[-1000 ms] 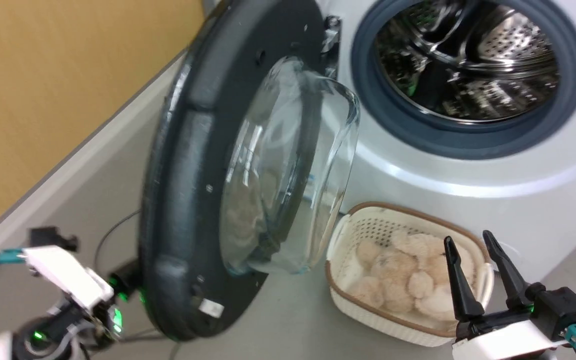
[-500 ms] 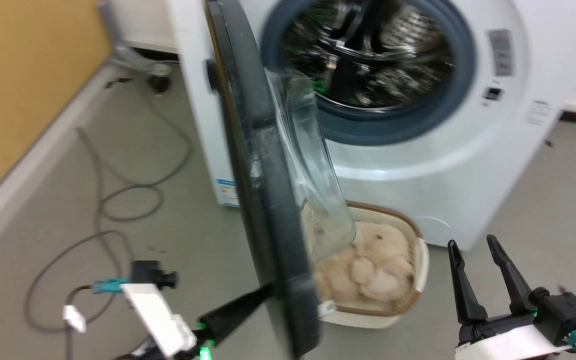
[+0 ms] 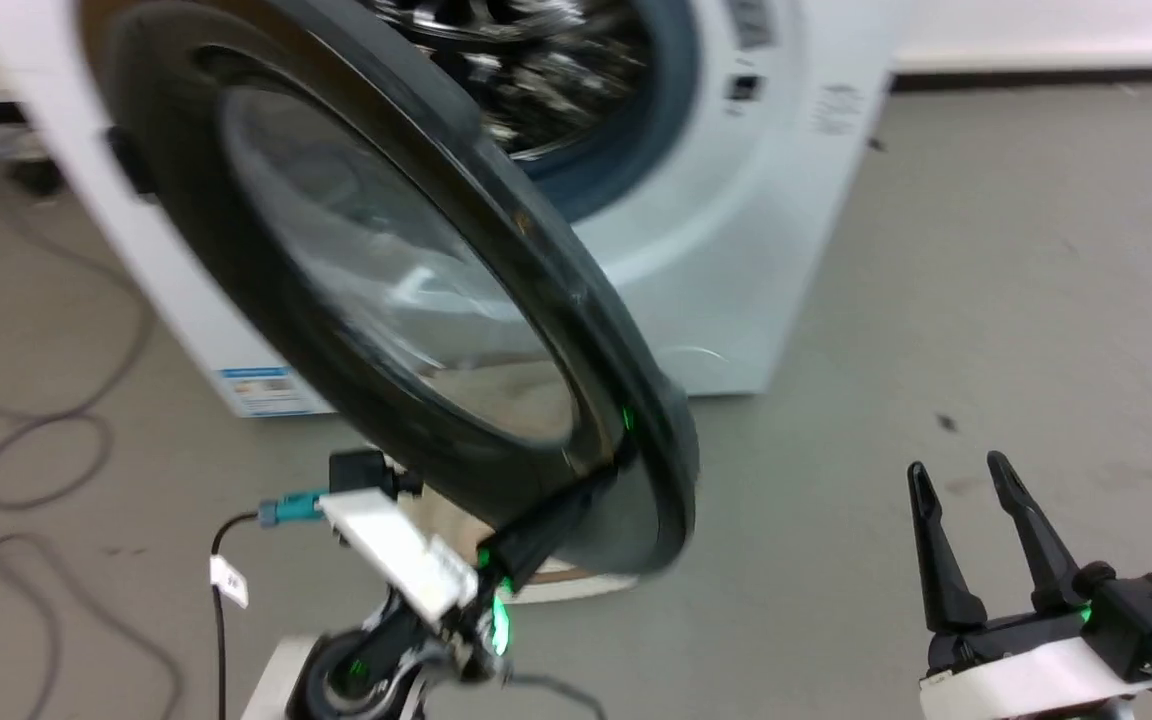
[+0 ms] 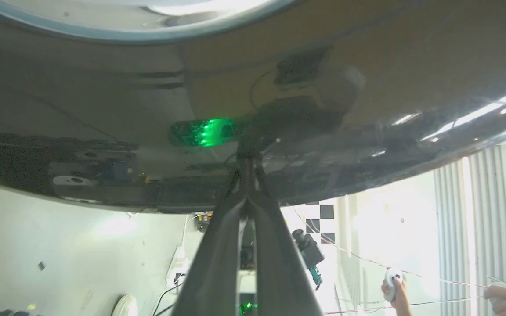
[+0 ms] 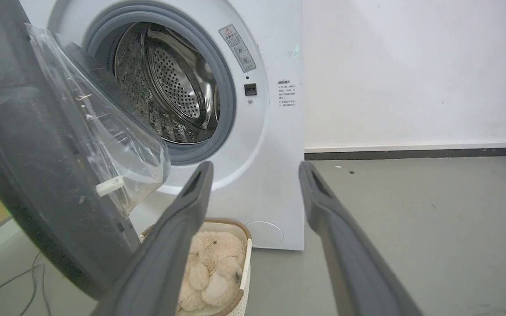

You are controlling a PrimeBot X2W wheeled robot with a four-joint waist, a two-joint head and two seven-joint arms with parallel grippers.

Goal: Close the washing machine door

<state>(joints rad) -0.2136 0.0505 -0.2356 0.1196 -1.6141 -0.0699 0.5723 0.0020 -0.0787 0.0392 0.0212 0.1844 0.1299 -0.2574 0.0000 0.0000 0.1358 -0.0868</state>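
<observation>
The glossy door (image 3: 366, 290) is pushed by the left gripper (image 4: 247, 163), tips together, so a slip is risked; the right gripper (image 3: 956, 466) is spread.

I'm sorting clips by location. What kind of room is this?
Likely a robot test lab staged as a laundry corner: a washing machine on grey floor, a basket of plush toys, a checkerboard panel.
</observation>
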